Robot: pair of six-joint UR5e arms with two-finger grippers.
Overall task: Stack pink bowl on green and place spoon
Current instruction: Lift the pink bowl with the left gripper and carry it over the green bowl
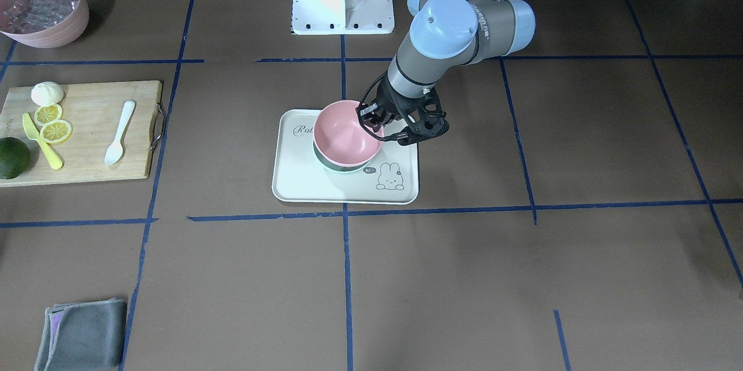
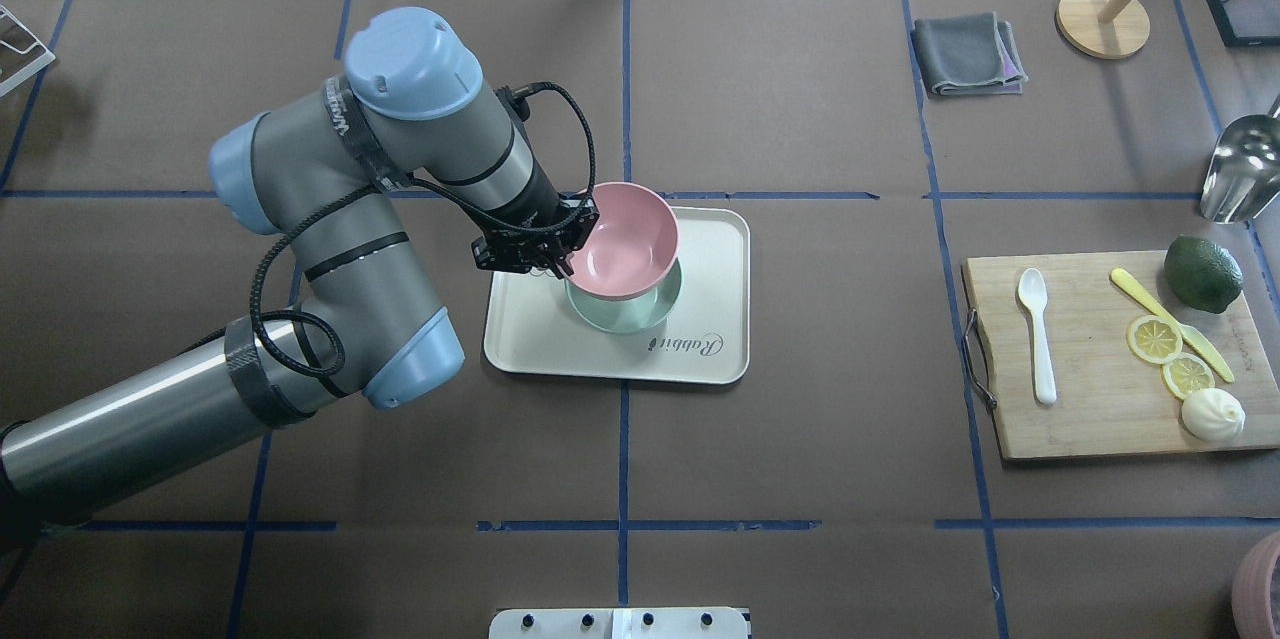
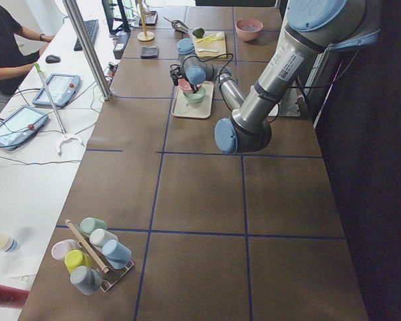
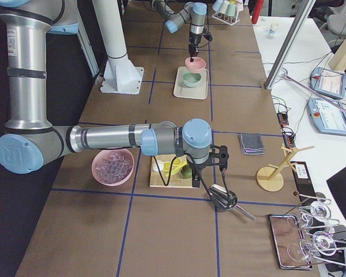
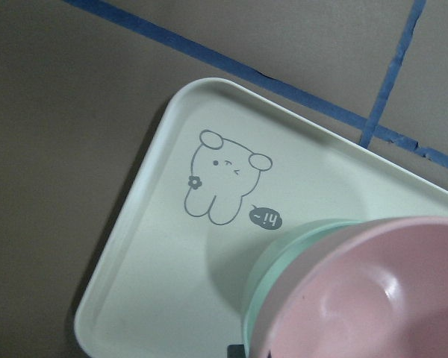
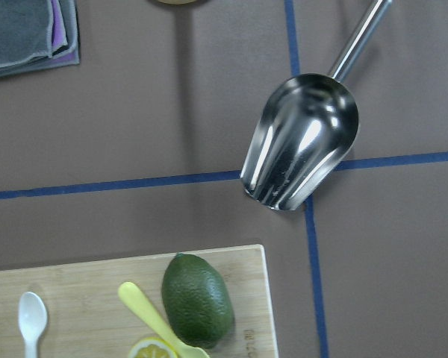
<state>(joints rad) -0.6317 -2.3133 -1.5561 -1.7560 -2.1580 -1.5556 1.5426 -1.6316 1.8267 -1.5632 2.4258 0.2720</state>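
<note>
One folded grey cloth point(image 1: 81, 333) lies near the operators' edge of the table point(image 1: 464, 278), well apart from the rest. A little farther in, toward the table's end on the robot's right, a steel scoop point(image 6: 299, 142) lies with its handle pointing away from the robot. The right gripper point(image 4: 219, 183) hangs above it, its fingers spread. Farther in again, at the middle, a pale tray point(image 1: 296, 182) with a rabbit drawing holds the green bowl point(image 1: 342, 169). The pink bowl point(image 1: 342, 133) sits over it, slightly tilted, mouth up; whether it rests inside or hangs just above, I cannot tell. The left gripper point(image 1: 374, 124) grasps the pink bowl by the rim on the left arm's side. Level with the tray, toward the robot's right, is a wooden cutting board point(image 1: 87, 147). The white spoon point(image 1: 120, 132) lies flat on it, well apart from both bowls. Its long axis runs across the table's depth, the scoop end toward the operators and the handle toward the robot. Beside it lie a yellow knife point(image 1: 42, 141), two lemon slices point(image 1: 52, 124) and a green fruit point(image 1: 11, 157). Farthest back, near the robot's side, stands a large bowl of clear cubes point(image 1: 43, 8).
</note>
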